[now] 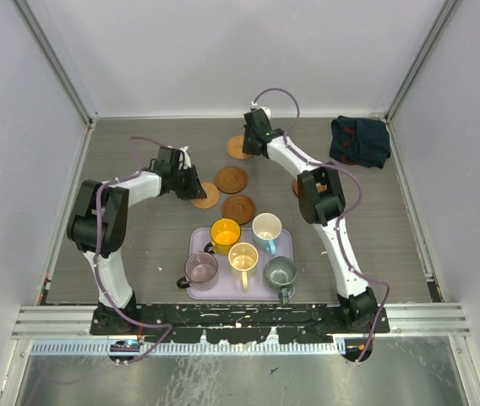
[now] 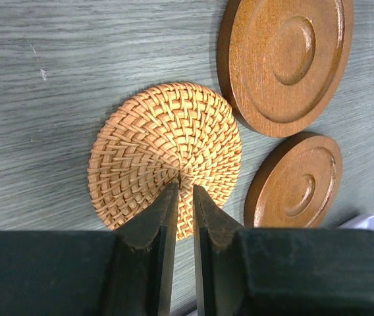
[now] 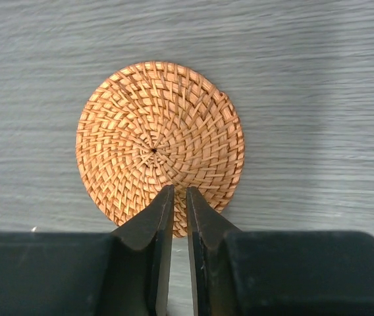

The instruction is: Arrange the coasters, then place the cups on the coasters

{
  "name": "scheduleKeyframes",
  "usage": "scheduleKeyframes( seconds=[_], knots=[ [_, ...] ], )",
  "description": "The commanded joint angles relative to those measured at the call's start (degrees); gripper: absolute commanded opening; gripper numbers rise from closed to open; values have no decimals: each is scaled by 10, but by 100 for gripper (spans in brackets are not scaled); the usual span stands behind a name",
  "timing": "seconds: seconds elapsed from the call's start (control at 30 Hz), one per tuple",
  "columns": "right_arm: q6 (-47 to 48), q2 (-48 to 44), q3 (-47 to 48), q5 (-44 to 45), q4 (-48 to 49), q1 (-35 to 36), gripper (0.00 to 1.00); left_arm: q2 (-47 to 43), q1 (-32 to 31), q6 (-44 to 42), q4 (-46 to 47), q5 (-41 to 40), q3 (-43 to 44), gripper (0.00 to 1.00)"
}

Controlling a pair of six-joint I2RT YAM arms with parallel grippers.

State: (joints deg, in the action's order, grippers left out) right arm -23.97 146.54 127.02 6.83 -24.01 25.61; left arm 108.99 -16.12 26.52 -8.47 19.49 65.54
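Black jaws of the left gripper [image 2: 186,187] fill the bottom of the left wrist view. They are drawn almost together, with a thin slit between them and nothing in it. Their tips sit over the middle of a pale woven coaster [image 2: 165,158], which lies flat on the grey worktop [image 2: 55,79]. Whether the tips press on it cannot be told. A wooden coaster [image 2: 284,62] and a second wooden coaster [image 2: 297,181] lie just beside it.

The right gripper [image 3: 180,191] looks much the same, its jaws nearly closed and holding nothing. Its tips are over the near half of a darker woven coaster [image 3: 159,141], which lies alone at the far side of the worktop.

From above, a fifth coaster [image 1: 296,188] is half hidden by the right arm [image 1: 320,196]. Five cups, among them a yellow cup [image 1: 225,231] and a grey-green cup [image 1: 280,271], stand on a lavender tray [image 1: 227,290] near the arm bases.

The woven coasters are probably light, thin and slightly springy, and rough enough not to slip. Lying flat, they offer little edge to grasp, so pressing down and sliding them seems easiest. The wooden coasters look stiff and smooth, and their thicker rims could be pinched. The cups look hard, smooth and possibly breakable. Each is probably best gripped at the rim wall, one jaw inside and one outside.
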Motion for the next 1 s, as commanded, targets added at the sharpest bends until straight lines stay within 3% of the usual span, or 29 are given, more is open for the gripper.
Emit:
scheduleKeyframes(
  seconds=[0.0, 0.5, 0.67, 0.97],
  knots=[
    [-6, 0, -62, 89, -73, -21, 20, 28, -5, -9, -35, -18, 3, 18],
    [-76, -228, -516, 113, 17, -17, 16, 44, -5, 5, -25, -25, 30, 19],
    [-74, -267, -565, 121, 19, -6, 16, 44, -5, 7, -23, -28, 30, 19],
    [-70, -298, -554, 130, -11, 38, 16, 49, -5, 13, -24, -50, 47, 21]
  ],
)
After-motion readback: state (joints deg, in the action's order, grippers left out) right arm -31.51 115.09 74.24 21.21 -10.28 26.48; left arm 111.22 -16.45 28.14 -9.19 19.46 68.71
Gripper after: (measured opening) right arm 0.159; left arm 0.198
